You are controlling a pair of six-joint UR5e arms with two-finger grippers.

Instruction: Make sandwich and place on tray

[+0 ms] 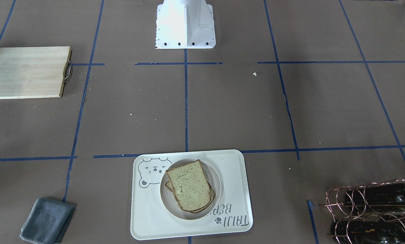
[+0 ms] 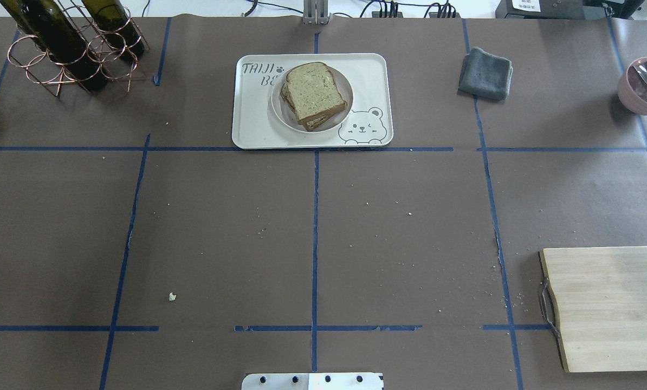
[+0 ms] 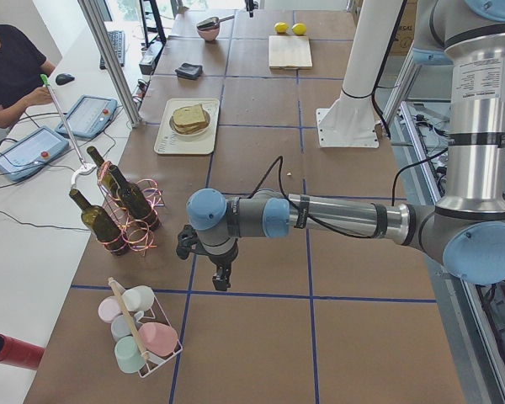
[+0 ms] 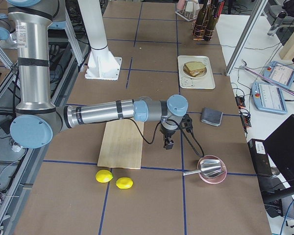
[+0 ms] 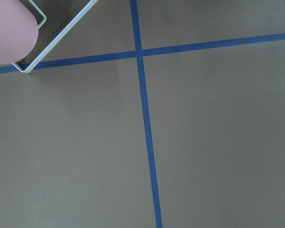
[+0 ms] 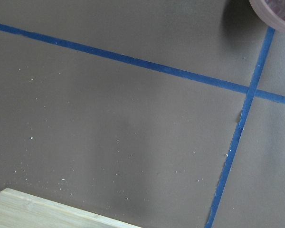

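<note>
Overhead exterior: brown table, blue tape grid; left hand, right hand: cannot tell whether apart.

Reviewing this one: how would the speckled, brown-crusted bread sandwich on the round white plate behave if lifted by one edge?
The speckled, brown-crusted bread sandwich is probably floppy: its slices look thin, so an edge grip would likely bend them. The slices sit offset, not aligned, so they may slide apart. Pushing it might instead shift the round white plate.
</note>
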